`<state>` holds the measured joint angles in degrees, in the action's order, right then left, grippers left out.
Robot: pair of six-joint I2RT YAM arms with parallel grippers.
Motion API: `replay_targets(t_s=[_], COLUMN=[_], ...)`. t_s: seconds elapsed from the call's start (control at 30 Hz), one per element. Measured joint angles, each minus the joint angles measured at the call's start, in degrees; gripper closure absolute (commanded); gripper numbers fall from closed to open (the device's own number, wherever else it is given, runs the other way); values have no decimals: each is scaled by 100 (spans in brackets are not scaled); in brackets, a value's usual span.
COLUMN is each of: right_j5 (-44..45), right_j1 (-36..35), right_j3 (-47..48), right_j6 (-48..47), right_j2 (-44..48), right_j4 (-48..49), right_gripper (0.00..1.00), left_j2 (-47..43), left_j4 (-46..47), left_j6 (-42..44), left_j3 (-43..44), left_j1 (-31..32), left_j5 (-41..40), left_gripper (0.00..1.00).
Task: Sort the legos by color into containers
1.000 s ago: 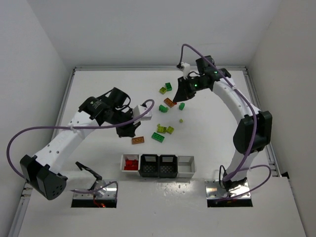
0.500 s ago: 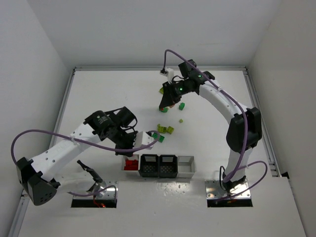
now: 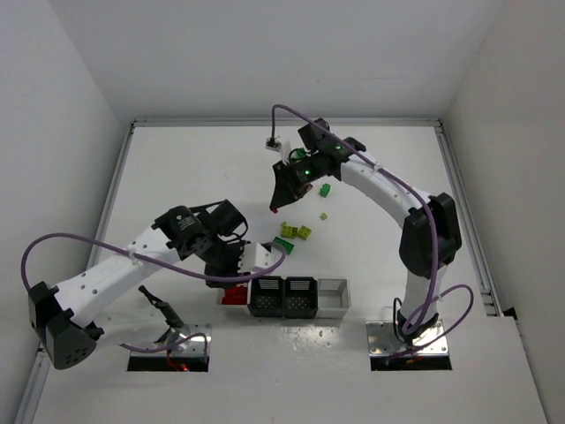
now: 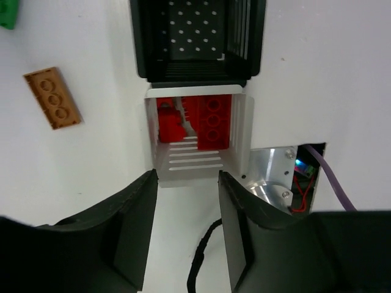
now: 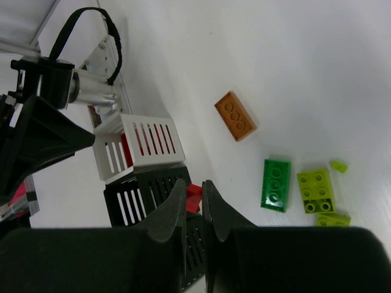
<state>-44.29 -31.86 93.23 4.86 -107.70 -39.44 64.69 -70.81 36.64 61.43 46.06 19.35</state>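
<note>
The row of four small joined square open-top plastic bins [image 3: 334,309], white at the ends and black between, is lying with its long axis running left to right on the near part of the table, and red studded bricks [image 4: 211,122] are sitting in its left white bin. The left gripper [image 4: 188,183] is hovering close by that bin, fingers partly apart and empty, while a flat brown-orange brick [image 4: 52,97] is lying aslant nearby. The right gripper [image 5: 194,186] is hanging farther back, fingers pinched on a tiny red brick [image 5: 194,198].

Bright, even light; soft shadows
</note>
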Motion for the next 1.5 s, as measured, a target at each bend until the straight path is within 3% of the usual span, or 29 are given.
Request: replay_targets(t_s=[0.17,0.3,0.4,0.43,0.57,0.73,0.9,1.2,1.5], right_j5=[-146,-212,-195,-173,4,260,461,1010,1311], right_j1=[-243,-662,-990,-1104,-1449,-1978,-2507,-3010,-3108], right_j3=[-577,-1029,-1038,-1038,-1040,-1025,-892,-833,-713], right_j6=[20,-61,-295,-369,-544,-651,-713,-721,-678], right_j2=[31,81,125,168,439,553,413,28,-337], right_j4=[216,186,96,59,28,48,72,472,647], right_gripper=[100,100,100,100,100,100,100,99,68], left_j2=[-621,-1419,-1862,-1967,-2197,-1808,-916,-278,-105], left_j4=[562,1620,2457,2728,3318,3311,3071,2671,2612], left_j6=[-448,-1521,-2345,-2573,-3392,-4221,-4881,-5486,-5539], left_j3=[4,42,35,0,-13,323,802,1423,1458], left_j1=[-186,-750,-1130,-1202,-1434,-1989,-2800,-3899,-4183], left_j5=[-315,-1488,-2800,-3200,-4444,-5283,-5278,-4194,-3473], left_gripper=[49,52,33,21,16,16,16,14,12])
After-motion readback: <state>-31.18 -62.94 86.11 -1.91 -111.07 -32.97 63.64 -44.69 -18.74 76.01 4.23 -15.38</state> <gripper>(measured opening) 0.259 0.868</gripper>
